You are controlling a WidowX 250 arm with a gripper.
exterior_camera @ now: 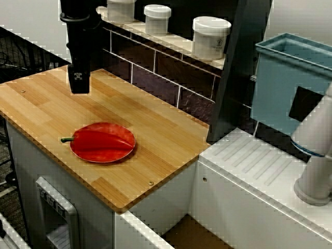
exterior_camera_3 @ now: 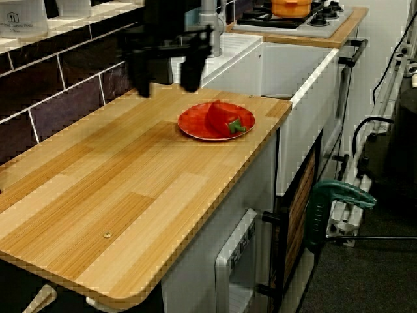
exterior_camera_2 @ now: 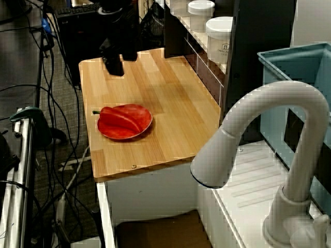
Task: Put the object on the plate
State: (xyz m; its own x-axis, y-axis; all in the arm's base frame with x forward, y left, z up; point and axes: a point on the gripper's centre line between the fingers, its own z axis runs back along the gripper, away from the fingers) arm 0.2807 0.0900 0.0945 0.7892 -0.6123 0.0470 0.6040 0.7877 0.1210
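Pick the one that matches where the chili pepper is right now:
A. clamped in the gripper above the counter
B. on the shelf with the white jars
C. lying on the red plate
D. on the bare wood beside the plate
C: the chili pepper lies across the red plate, stem past the rim, while the gripper hangs apart above the counter.

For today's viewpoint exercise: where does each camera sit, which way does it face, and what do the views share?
Front view: high, faces the tiled wall; gripper hangs above the counter.
Sink-side view: behind the faucet, faces along the counter; gripper top left.
End view: high, faces the stove; gripper open.
All share the chili on the plate.
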